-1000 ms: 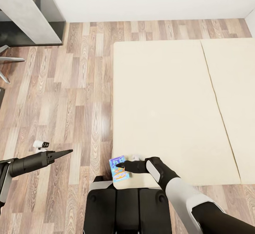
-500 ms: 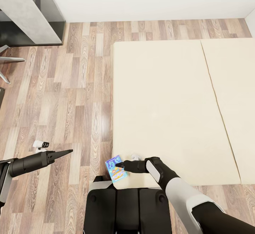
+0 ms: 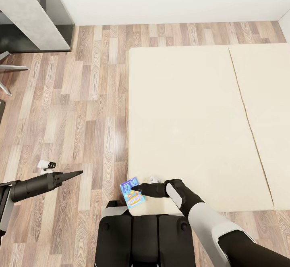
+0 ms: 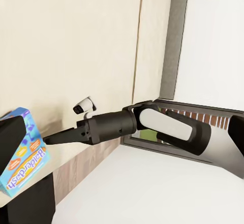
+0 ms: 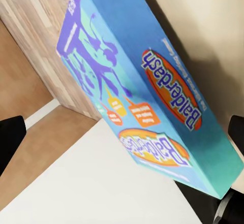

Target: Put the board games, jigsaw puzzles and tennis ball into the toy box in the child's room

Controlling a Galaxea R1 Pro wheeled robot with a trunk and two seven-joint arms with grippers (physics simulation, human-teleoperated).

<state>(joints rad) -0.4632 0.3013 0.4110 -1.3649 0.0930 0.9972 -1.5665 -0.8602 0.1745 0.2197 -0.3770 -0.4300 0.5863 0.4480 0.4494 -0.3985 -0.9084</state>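
Blue board game (image 3: 131, 193) at the near corner of the bed (image 3: 189, 117), right hand (image 3: 137, 188) against it.

Lying at the bed's near corner beside the wood-plank floor (image 3: 80, 109), "Balderdash" printed on its cover, slightly skewed to the mattress edge. Right hand touching its bed-side edge; whether pinching or merely pressed against it, cannot tell. Left hand (image 3: 76, 173) out over the floor, well away from the bed, fingers spread wide open. Bench (image 3: 28, 13) far off across the floor from the bed.

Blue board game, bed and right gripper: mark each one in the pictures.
Blue board game (image 3: 131, 193), head view, on its printed cover.
Bed (image 3: 189, 117), head view, on bare cream mattress.
Right gripper (image 3: 138, 188), head view, at its fingertips by the box.
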